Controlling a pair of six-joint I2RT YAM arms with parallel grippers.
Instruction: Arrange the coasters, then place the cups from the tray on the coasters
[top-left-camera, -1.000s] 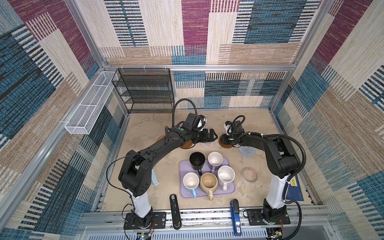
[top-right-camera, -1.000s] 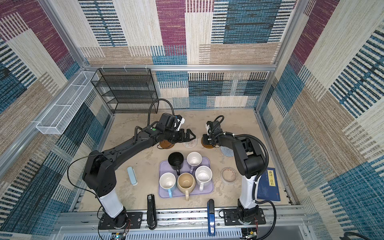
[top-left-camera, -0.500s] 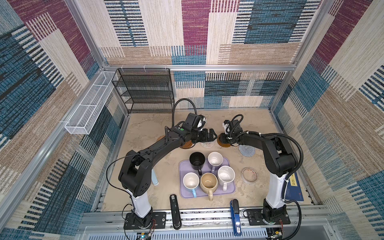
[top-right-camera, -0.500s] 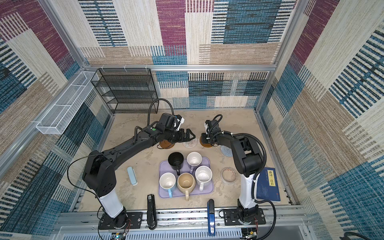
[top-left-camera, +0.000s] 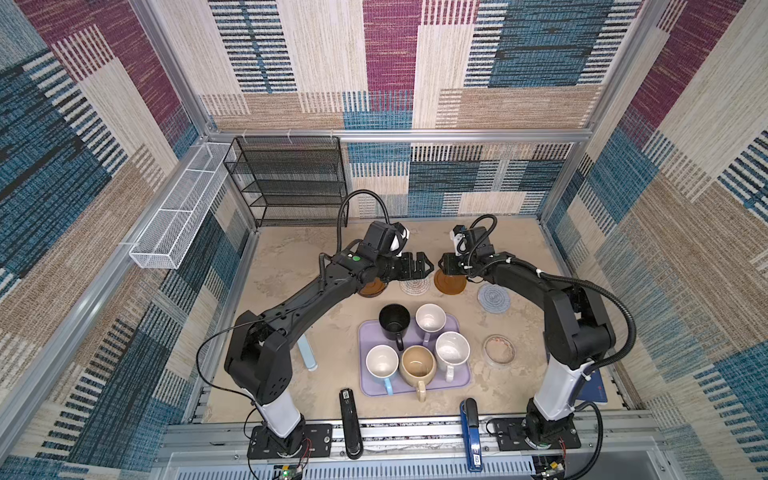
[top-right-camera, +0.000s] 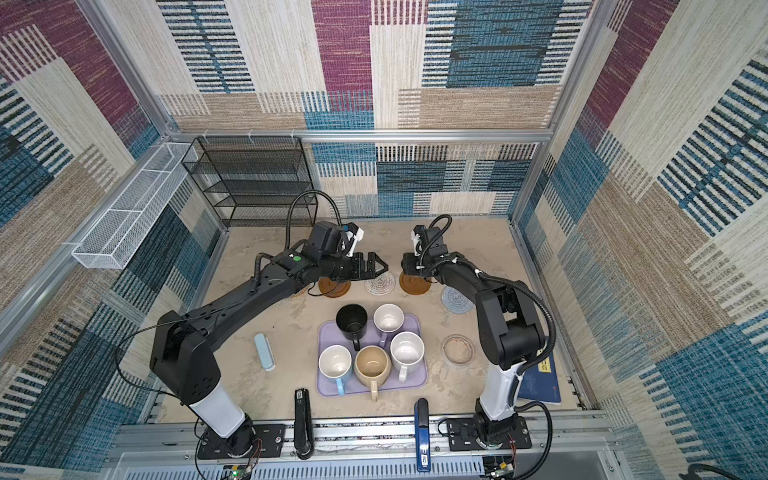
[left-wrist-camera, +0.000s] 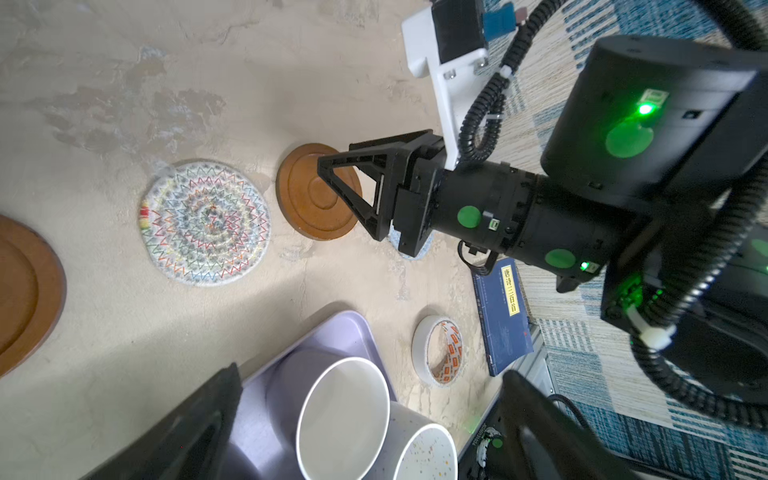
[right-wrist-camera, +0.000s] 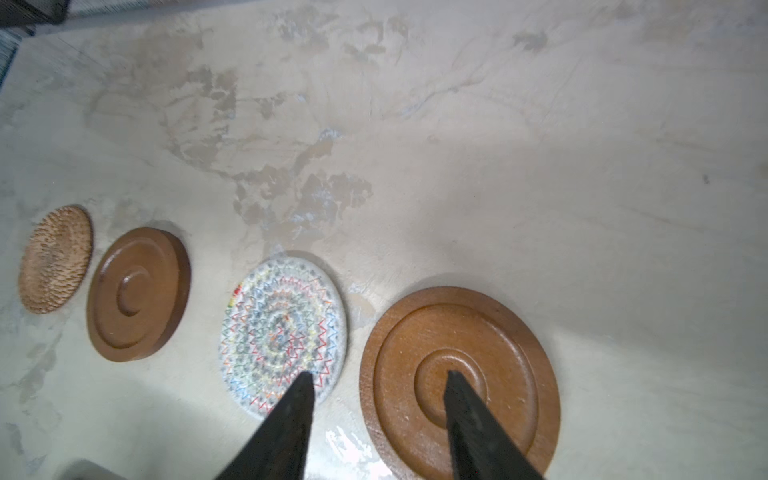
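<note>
Five coasters (right-wrist-camera: 138, 294) lie in a spaced row on the counter (top-left-camera: 291, 257) beyond the tray (top-left-camera: 368, 338), with room for a mug on each.

Right gripper (right-wrist-camera: 378, 376): jaws parted, empty, over wooden coaster (right-wrist-camera: 459, 380).

Left gripper (top-left-camera: 426, 266): spread wide, empty, by lacy coaster (right-wrist-camera: 284, 332).

All cups (top-left-camera: 417, 363) sit on the tray, awaiting transfer.

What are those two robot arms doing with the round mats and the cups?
They are setting out coasters for the cups. Five coasters lie in a row on the table. The right claw hangs open over a brown wooden coaster, and the left claw is open near the whitish one. All five cups sit on the lavender tray, not yet on any coaster.
</note>
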